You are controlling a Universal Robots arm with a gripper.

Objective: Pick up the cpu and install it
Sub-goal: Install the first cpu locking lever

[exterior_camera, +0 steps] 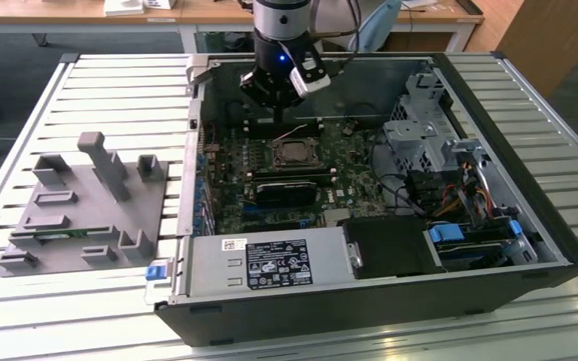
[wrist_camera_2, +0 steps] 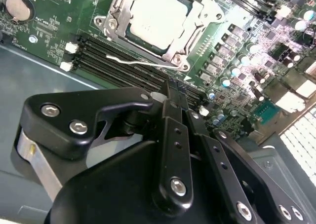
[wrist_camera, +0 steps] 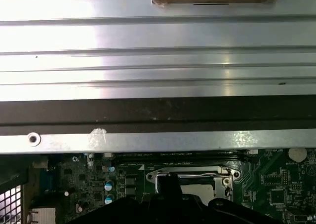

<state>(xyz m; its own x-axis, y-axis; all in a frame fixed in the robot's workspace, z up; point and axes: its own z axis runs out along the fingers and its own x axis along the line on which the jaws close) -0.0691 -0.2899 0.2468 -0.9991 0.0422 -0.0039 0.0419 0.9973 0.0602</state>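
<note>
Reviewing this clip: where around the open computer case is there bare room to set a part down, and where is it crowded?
Bare slatted metal tabletop lies beyond the grey plastic fixture tray, and more in front of the black computer case. Inside, the green motherboard is crowded: the end effector hangs just past the silver-topped cpu in its socket.

The cpu has a pale, matt metal top in a shiny steel frame. The claw is smooth black, semi-gloss. The counter is ribbed, brushed metal.
</note>
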